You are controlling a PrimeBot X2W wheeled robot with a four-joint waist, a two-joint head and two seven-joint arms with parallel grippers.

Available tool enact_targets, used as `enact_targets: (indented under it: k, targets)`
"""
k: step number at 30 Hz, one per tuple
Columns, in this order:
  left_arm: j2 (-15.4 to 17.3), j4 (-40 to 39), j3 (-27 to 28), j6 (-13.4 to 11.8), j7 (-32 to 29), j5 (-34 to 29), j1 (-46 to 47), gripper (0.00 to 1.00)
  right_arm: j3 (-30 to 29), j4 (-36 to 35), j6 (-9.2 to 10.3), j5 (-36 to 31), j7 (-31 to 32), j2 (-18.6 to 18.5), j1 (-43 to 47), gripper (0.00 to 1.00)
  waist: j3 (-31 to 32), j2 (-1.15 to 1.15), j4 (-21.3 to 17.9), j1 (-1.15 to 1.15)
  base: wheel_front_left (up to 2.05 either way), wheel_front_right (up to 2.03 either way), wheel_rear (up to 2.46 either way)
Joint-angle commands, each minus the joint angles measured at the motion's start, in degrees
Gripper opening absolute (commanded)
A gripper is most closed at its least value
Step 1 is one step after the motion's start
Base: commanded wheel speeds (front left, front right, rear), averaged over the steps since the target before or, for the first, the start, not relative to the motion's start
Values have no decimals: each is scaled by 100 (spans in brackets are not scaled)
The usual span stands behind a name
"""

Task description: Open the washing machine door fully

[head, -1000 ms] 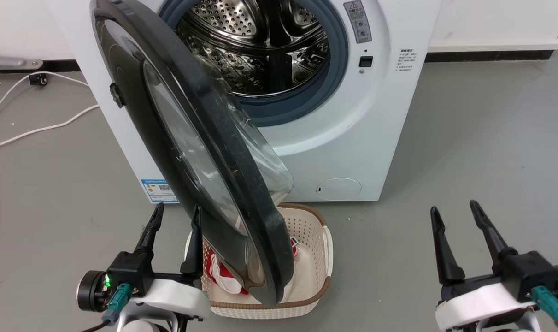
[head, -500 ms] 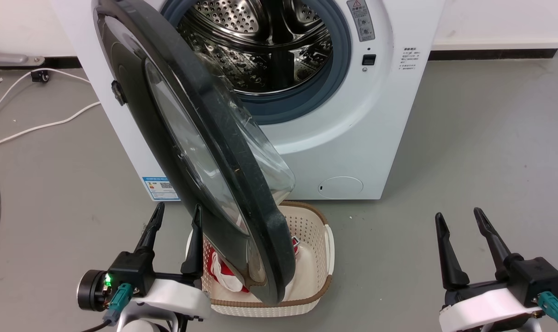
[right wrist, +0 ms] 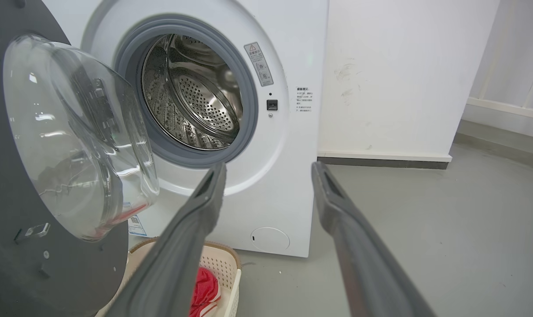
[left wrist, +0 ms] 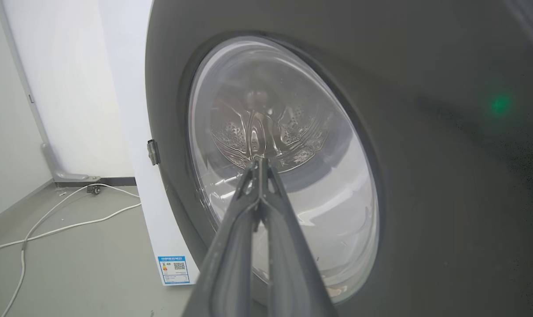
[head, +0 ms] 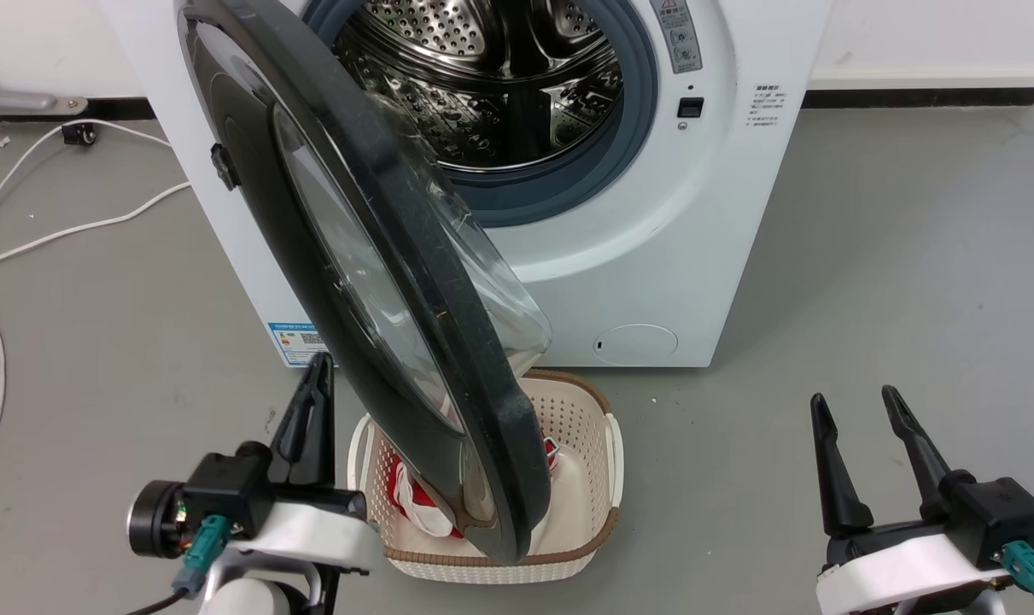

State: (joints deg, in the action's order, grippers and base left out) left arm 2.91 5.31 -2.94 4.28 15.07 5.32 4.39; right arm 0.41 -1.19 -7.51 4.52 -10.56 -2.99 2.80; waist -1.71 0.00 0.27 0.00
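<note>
The white washing machine (head: 653,256) stands ahead with its steel drum exposed. Its washing machine door (head: 354,282), round and glossy black with a clear glass bowl, hangs from the left side and swings out toward me, partly open. My left gripper (head: 318,363) is shut with nothing in it, just left of the door's outer face near its lower part. In the left wrist view this gripper (left wrist: 259,162) points at the door (left wrist: 424,176) window. My right gripper (head: 854,395) stands open at the lower right, well clear of the door. The right wrist view has its fingers (right wrist: 204,207) spread before the machine (right wrist: 284,176) and the door's bowl (right wrist: 72,132).
A white perforated basket (head: 615,461) with a brown rim sits on the floor under the door's lower edge, holding red and white cloth (head: 414,500). White cables (head: 73,231) trail over the grey floor at the left. A wall runs behind the machine.
My left gripper's fingers have closed together and it has shifted slightly up beside the door. The head camera has shifted a little. The door and right gripper stay about as they were.
</note>
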Motion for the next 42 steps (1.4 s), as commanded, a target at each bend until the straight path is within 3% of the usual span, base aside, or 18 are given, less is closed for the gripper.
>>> enact_targets:
  k: [1, 15, 22, 30, 35, 42]
  targets:
    - [-2, -112, 61, -42, 15, 48, 99, 0, -23, 24, 4, 28, -11, 22, -5, 100, -10, 0, 15, 0, 0, 0, 0]
    - [-3, -1708, 275, -215, 14, -64, 632, 0, -78, 35, 4, 63, -27, 21, -23, 100, -57, 0, 117, 0, 0, 0, 0]
    - [-4, -2929, -27, -93, 13, -212, 996, 0, -99, 43, 4, 44, -30, 21, -60, 100, -86, 0, 131, 0, 0, 0, 0]
    - [-4, -3438, -1162, 141, -113, -93, 927, 0, -116, 76, 4, 148, -50, 21, -38, 100, -88, 0, 116, 0, 0, 0, 0]
    - [40, -3361, -2249, 262, -538, 101, 751, 0, -119, 98, 4, 151, -31, 20, -7, 100, -84, 0, 124, 0, 0, 0, 0]
    - [217, -3062, -3088, 304, -1234, 482, 234, 0, -116, 106, 4, 149, -14, 21, 39, 100, -103, 0, 140, 0, 0, 0, 0]
